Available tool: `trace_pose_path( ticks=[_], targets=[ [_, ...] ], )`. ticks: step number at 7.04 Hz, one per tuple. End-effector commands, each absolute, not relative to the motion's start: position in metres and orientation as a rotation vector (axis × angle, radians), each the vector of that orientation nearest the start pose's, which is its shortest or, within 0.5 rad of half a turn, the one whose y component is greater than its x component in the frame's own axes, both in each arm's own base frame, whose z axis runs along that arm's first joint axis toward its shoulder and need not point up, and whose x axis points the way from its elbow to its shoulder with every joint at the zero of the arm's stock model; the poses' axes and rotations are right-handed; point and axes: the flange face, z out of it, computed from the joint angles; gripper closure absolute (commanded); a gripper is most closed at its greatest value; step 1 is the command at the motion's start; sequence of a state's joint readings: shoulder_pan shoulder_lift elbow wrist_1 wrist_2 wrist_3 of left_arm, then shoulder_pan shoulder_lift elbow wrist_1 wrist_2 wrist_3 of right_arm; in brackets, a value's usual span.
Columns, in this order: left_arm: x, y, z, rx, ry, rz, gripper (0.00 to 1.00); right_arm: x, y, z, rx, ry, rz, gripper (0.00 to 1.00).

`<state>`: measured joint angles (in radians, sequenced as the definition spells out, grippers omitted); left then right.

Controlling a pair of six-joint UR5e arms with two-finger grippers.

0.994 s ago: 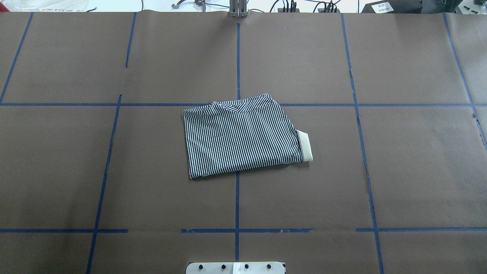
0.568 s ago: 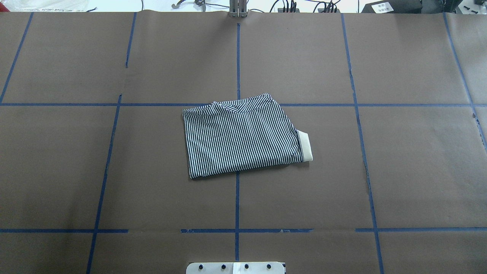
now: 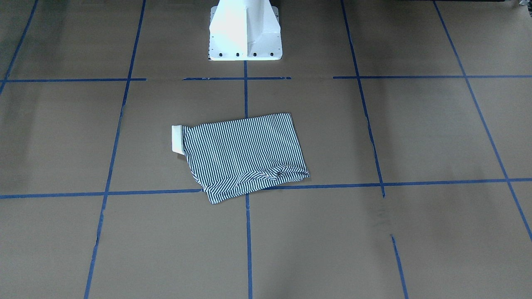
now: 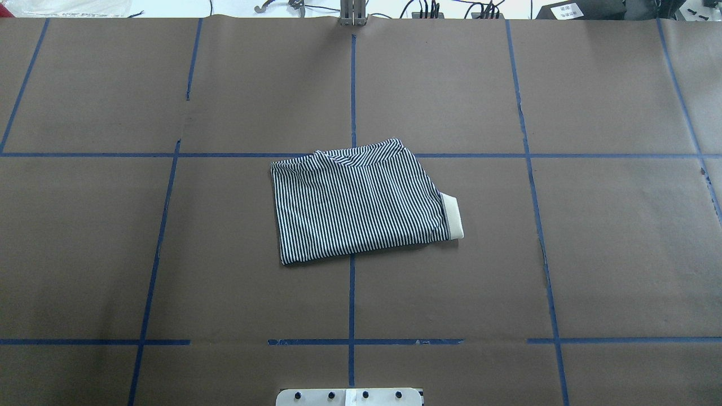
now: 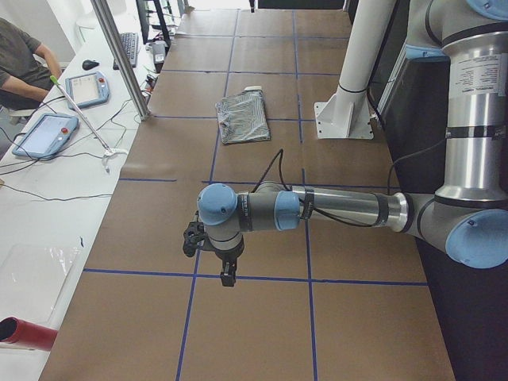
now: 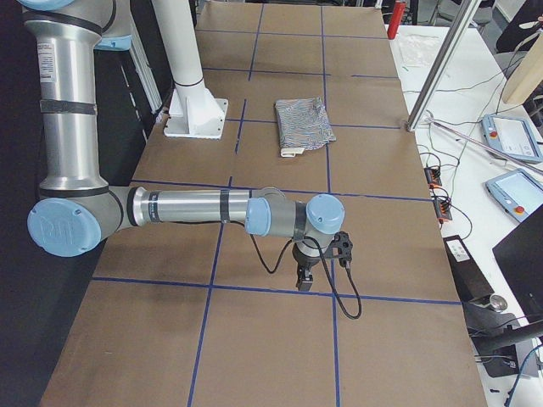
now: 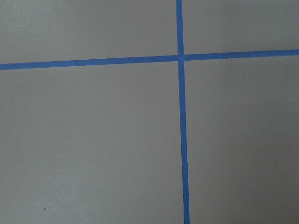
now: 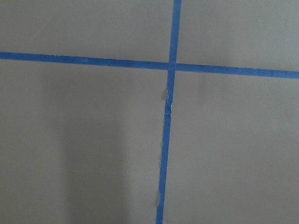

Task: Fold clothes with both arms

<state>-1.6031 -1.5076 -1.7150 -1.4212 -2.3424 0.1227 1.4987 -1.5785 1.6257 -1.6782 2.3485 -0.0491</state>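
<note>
The polo shirt (image 4: 358, 206) lies folded mid-bench. The left gripper (image 5: 228, 278) hangs over the bench's left end and the right gripper (image 6: 304, 282) over its right end. How far open either is cannot be told. The fold looks finished and is best left untouched.

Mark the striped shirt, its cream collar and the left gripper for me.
striped shirt (image 4: 355, 206): overhead view, middle of folded top layer.
cream collar (image 4: 453, 216): overhead view, strip sticking out of the fold.
left gripper (image 5: 228, 280): exterior left view, between its fingertips.
</note>
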Motion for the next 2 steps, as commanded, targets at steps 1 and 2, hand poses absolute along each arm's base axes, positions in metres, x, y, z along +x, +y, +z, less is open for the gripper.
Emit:
trace_pose_path(
  ticks=[1, 2],
  targets=[
    [-0.0786, -0.4566, 0.6328, -0.004, 0.774, 0.060, 0.00, 0.0277, -0.4870, 0.6464, -0.068, -0.777, -0.093, 0.00],
    [-0.0786, -0.4566, 0.6328, -0.004, 0.774, 0.060, 0.00, 0.0284, -0.4871, 0.6457, -0.066, -0.777, -0.092, 0.00]
  ],
)
